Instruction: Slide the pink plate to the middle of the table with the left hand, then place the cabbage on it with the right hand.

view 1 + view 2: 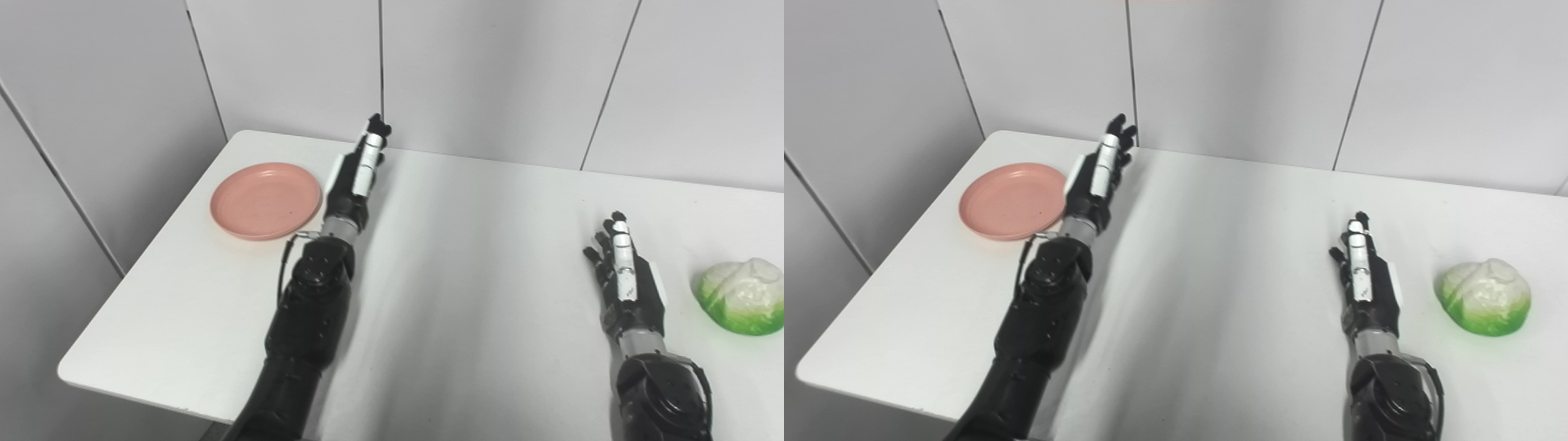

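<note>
The pink plate (265, 200) lies on the white table (478, 263) near its far left corner. My left hand (358, 171) is open, fingers stretched out, just right of the plate's rim and raised above the table; I cannot tell if it touches the plate. The green and white cabbage (742, 296) sits at the right side of the table. My right hand (625, 275) is open and empty, a short way left of the cabbage and apart from it.
Grey wall panels (490, 73) stand close behind the table's far edge. The table's left edge (141, 257) runs diagonally just beyond the plate. Bare tabletop lies between my two hands.
</note>
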